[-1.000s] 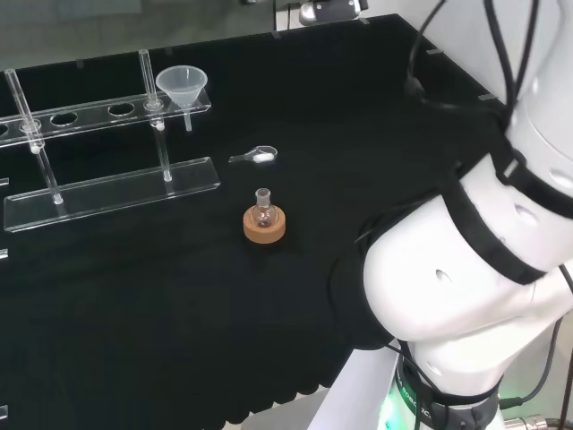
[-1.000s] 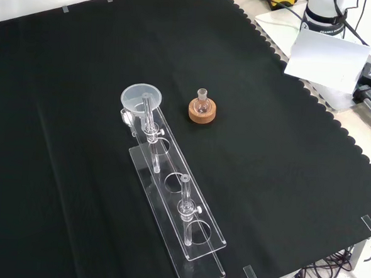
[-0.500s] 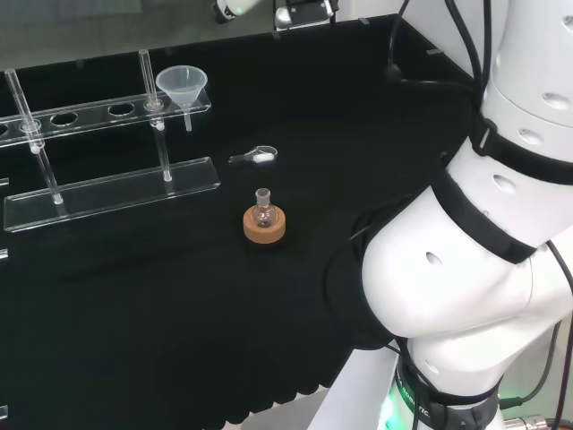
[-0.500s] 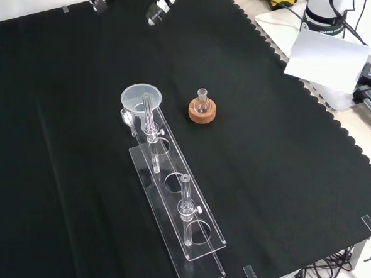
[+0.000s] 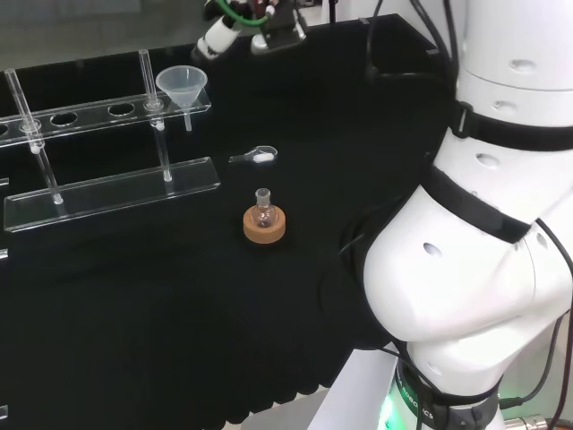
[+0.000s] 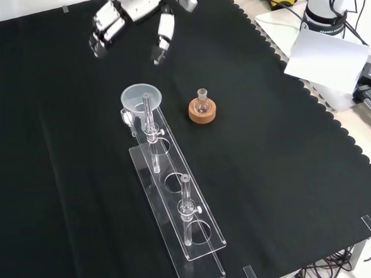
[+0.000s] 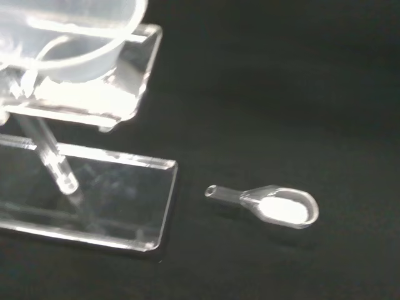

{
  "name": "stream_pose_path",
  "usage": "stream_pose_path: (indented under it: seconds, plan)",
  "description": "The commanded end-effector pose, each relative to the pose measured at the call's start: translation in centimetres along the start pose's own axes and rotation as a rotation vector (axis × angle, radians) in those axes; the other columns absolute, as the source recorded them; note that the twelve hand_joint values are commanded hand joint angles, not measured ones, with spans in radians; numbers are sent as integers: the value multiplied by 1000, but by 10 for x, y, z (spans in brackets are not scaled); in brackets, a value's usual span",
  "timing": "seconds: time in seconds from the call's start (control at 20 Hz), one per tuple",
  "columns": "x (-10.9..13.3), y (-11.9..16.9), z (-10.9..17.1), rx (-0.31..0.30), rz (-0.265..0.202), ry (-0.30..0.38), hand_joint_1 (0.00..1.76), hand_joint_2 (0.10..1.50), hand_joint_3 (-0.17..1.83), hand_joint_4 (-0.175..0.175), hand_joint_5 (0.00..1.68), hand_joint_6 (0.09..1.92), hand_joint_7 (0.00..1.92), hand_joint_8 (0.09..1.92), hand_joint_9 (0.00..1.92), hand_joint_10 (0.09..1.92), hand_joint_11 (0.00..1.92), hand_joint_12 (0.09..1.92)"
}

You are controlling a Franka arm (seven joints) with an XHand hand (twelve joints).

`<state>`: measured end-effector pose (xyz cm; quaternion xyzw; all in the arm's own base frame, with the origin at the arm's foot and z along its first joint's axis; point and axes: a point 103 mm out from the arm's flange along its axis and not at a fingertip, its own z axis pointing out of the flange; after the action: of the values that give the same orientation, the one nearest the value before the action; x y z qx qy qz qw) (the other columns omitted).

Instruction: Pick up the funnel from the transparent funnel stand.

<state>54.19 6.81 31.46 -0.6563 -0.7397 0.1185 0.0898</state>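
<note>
Your hand [image 6: 138,13] hangs above the funnel [image 6: 141,99] with its fingers [image 6: 161,38] spread and fairly straight, holding nothing.

In the front view your fingertips point down at the cloth just beyond the funnel, clear of it. The funnel sits in the end hole of the transparent funnel stand [image 6: 180,212], its stem hanging through the upper shelf. Right of the funnel in that view, a small flask [image 6: 203,103] stands on a cork ring [image 6: 202,113]. Your wrist view shows a small glass scoop [image 7: 275,205] with white powder on the black cloth [image 6: 285,158], just beside the stand's base.
</note>
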Motion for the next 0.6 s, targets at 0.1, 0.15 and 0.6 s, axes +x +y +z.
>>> stream_pose_path:
  seconds: [0.1, 0.15, 0.6]
  plan:
    - [40, 15, 12, 78, -39, -80, 601, 738, 301, 7, 218, 87, 0, 560, 153, 747, 126, 1437]
    - [41, 15, 13, 85, -37, -83, 607, 733, 303, 8, 213, 87, 0, 559, 151, 749, 125, 1437]
    - [45, 18, 16, 123, -27, -81, 581, 652, 413, 8, 134, 87, 0, 501, 132, 789, 148, 1461]
